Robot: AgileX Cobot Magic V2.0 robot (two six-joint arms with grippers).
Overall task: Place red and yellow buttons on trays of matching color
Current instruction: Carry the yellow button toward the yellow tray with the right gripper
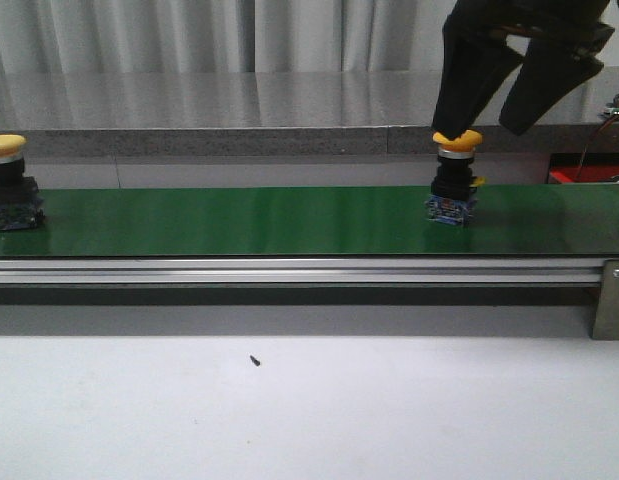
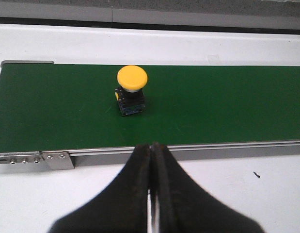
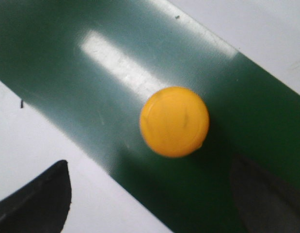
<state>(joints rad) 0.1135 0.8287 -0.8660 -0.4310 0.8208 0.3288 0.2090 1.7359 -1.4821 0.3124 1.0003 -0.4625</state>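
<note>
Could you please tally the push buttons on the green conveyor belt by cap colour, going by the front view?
Yellow-capped buttons: 2, one at the belt's left end and one under the right gripper
Red-capped buttons: 0 in view
Total: 2 buttons on the belt

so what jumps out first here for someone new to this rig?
The dark green conveyor belt running across the table, carrying two yellow mushroom-head push buttons. The right-hand yellow button stands directly below the open black right gripper; the left-hand yellow button stands near the belt's left end, with the shut left gripper off the belt's near edge.
</note>
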